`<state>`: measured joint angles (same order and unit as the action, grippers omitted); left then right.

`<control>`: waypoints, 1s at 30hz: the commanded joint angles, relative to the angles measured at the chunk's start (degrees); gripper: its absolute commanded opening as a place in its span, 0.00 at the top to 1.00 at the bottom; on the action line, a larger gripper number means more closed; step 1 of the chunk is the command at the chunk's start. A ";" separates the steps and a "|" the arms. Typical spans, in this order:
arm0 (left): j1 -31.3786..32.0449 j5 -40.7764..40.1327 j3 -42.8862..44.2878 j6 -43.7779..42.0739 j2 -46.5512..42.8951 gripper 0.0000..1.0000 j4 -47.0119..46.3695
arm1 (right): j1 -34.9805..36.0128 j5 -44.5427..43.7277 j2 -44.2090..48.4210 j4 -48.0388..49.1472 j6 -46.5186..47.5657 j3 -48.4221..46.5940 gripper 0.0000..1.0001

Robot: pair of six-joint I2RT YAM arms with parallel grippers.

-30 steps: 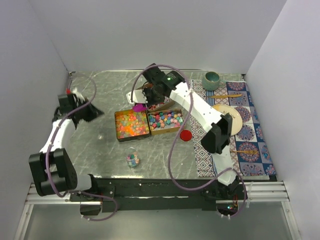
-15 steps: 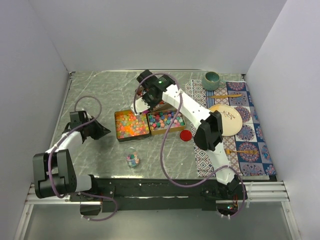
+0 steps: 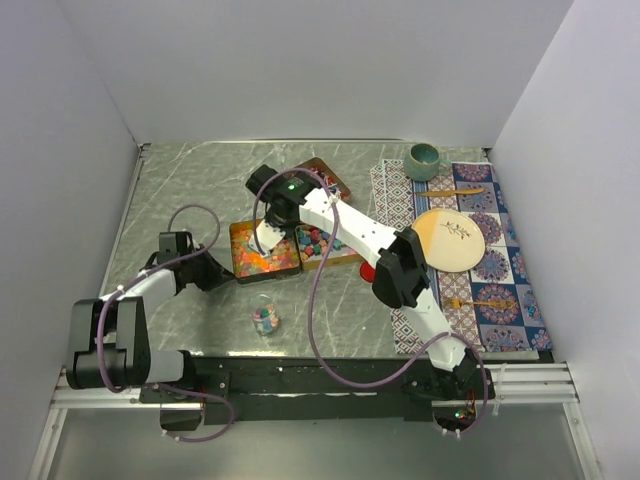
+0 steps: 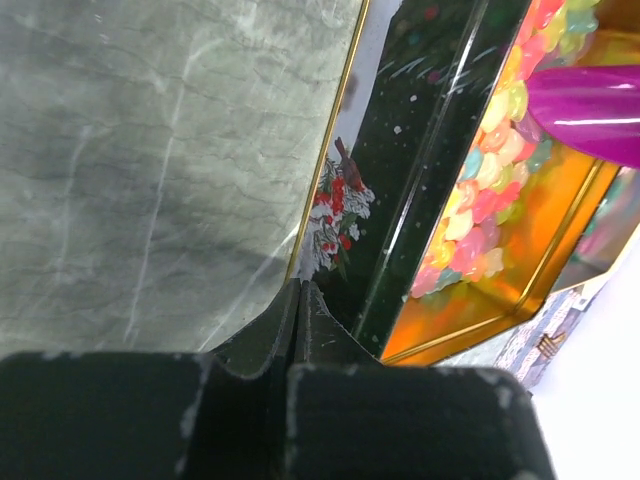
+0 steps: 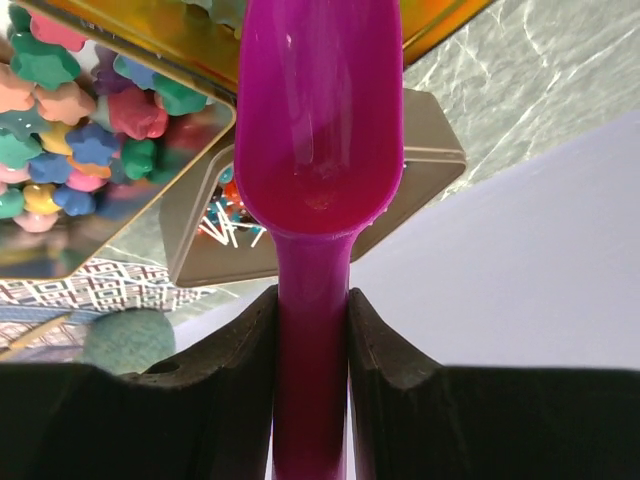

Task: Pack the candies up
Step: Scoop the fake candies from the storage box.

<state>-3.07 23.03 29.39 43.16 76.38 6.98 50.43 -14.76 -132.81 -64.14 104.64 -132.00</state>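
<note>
Two open tins sit side by side mid-table. The left tin [image 3: 262, 255] holds orange, yellow and red jelly candies [image 4: 480, 180]. The right tin [image 3: 335, 248] holds pastel star-shaped candies [image 5: 60, 130]. A small clear jar [image 3: 265, 318] with a few candies in it stands in front of them. My right gripper [image 3: 266, 236] is shut on the handle of a purple scoop [image 5: 318, 130], whose empty bowl hangs over the left tin. My left gripper [image 4: 298, 287] is shut and empty, its tips right beside the left tin's dark painted outer wall [image 4: 400, 200].
A red lid [image 3: 368, 271] lies right of the tins, partly under my right arm. A third tin [image 3: 325, 172] sits behind. On the patterned mat [image 3: 500, 300] at the right are a plate [image 3: 452, 240], a teal cup [image 3: 424, 158] and a fork [image 3: 480, 302].
My left gripper has come down, nearer and a little right, to the left tin's side. My right gripper has lowered the scoop toward the left tin.
</note>
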 commanded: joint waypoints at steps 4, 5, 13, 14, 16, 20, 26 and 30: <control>2.45 -1.76 1.82 0.70 0.09 0.99 -2.41 | 0.80 -3.17 -2.01 -1.68 2.68 -0.54 1.00; 2.63 -1.93 1.73 0.79 -0.09 0.99 -2.59 | 0.98 -2.03 -2.01 -2.13 2.15 -0.36 1.00; 2.72 -2.37 2.34 0.88 1.40 0.99 -2.32 | 2.12 4.39 -0.61 -3.89 -2.07 3.59 1.00; 2.72 -2.46 2.52 0.88 1.67 0.99 -2.15 | 2.30 4.39 -0.34 -3.45 -2.16 4.12 1.00; 2.81 -2.46 2.60 1.05 2.11 0.99 -1.98 | 2.39 5.79 -0.08 -3.88 -2.51 3.95 1.00; 2.72 -2.37 2.78 1.49 2.98 0.99 -2.32 | 2.91 6.32 0.19 -3.45 -2.69 4.83 1.00; 2.72 -2.37 3.48 1.05 3.51 0.99 -1.97 | 4.14 7.82 -0.69 -3.19 -3.91 5.53 1.00; 2.81 -2.11 3.84 0.61 3.78 0.99 -2.23 | 4.76 8.52 -1.83 -1.96 -5.67 5.71 1.00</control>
<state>-0.71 19.99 30.83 43.77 79.99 6.68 53.93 -8.51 -133.27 -64.77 100.82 -126.96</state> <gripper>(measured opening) 0.015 0.356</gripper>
